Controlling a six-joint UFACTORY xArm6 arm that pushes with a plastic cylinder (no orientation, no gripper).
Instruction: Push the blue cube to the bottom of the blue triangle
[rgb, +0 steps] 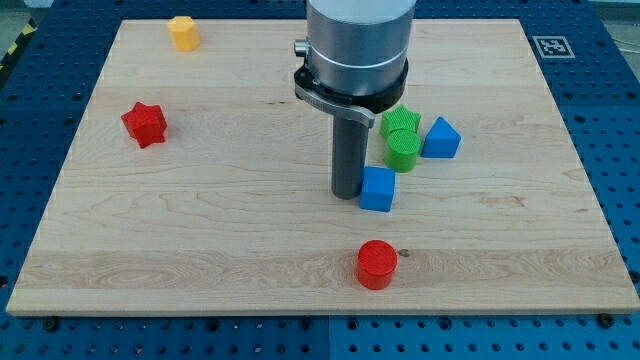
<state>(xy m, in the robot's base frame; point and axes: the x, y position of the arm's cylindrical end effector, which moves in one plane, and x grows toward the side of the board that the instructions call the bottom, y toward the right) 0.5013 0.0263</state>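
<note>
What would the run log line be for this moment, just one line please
tip touching blue cube at its left | blue triangle up-right of cube | green blocks between | cube not yet below triangle

Silver-grey cylinder, dark collar, straight dark rod (348, 155).

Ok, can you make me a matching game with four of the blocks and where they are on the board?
Things:
1. yellow block
2. red star
3. red cylinder
4. blue cube

Places:
A. right beside my tip
B. near the view's bottom edge
C. the view's top left corner
D. the view's left side, below the yellow one

Pairs: 1-C, 2-D, 3-B, 4-A
</note>
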